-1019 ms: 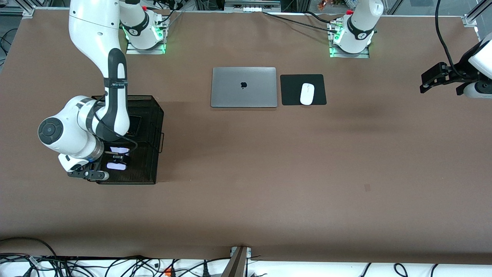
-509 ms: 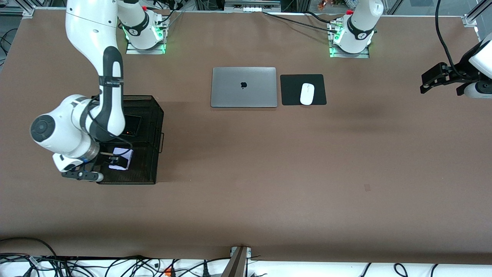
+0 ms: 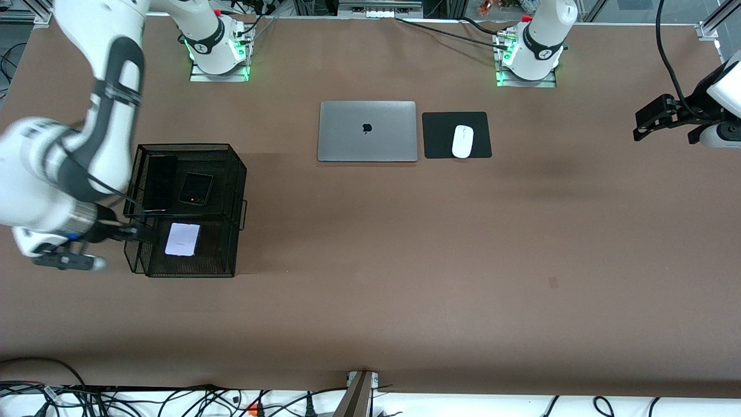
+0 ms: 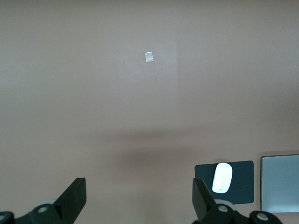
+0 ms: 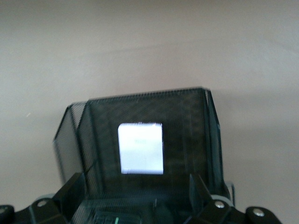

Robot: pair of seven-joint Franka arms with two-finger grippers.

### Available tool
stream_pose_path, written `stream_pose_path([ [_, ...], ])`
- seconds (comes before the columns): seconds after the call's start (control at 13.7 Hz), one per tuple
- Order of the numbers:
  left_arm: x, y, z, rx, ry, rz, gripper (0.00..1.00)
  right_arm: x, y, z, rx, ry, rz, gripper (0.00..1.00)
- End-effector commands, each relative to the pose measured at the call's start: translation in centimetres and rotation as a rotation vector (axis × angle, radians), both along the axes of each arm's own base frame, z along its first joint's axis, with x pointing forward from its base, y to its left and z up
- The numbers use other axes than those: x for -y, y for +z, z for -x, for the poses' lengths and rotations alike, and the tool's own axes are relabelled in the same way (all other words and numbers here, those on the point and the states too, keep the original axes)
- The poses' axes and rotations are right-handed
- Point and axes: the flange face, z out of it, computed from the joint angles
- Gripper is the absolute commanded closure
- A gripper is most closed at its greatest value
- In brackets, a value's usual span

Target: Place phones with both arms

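Three phones lie in a black mesh basket [image 3: 240, 191]. The long black slab [image 3: 160, 182] and the small black phone [image 3: 195, 189] with an orange dot share the compartment farther from the front camera. The pale lavender phone [image 3: 182, 239] lies flat in the nearer compartment, and it also shows in the right wrist view [image 5: 140, 148]. My right gripper [image 3: 134, 233] [image 5: 138, 196] hangs open and empty over the basket's wall at the right arm's end. My left gripper [image 3: 654, 119] [image 4: 139, 200] waits open and empty above bare table at the left arm's end.
A closed grey laptop [image 3: 367, 131] lies near the robot bases. Beside it, a white mouse [image 3: 462, 141] sits on a black pad [image 3: 440, 136]. A small pale mark [image 3: 553, 282] shows on the brown table.
My right gripper opened and let go of the lavender phone, which now lies in the basket. The right arm then rose and drew back toward its end of the table. The left arm stayed still.
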Motion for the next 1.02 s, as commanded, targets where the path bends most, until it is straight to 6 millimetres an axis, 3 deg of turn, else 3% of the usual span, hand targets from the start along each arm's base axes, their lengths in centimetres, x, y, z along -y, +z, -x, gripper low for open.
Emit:
stream_pose_path([
  [0.0, -0.2, 0.4, 0.1, 0.017, -0.003, -0.020, 0.00, -0.8, 6.5, 0.9, -0.066, -0.028, -0.029, 0.01],
  [0.15, -0.3, 0.4, 0.1, 0.019, -0.008, -0.021, 0.00, -1.0, 9.4, 1.7, -0.090, -0.038, -0.026, 0.01],
  [0.36, -0.3, 0.6, 0.1, 0.025, -0.008, -0.021, 0.00, 0.4, 10.8, 2.6, -0.106, -0.064, -0.022, 0.01],
  [0.58, -0.2, 0.4, 0.0, 0.022, -0.010, -0.021, 0.00, 0.7, 13.4, 2.0, -0.055, -0.109, -0.057, 0.02],
  [0.65, -0.2, 0.4, 0.0, 0.022, -0.010, -0.021, 0.00, 1.7, 13.4, 1.8, -0.080, -0.158, -0.096, 0.02],
  [0.95, -0.2, 0.4, 0.0, 0.022, -0.010, -0.021, 0.00, 1.4, 14.1, 0.6, -0.140, -0.186, -0.114, 0.02],
])
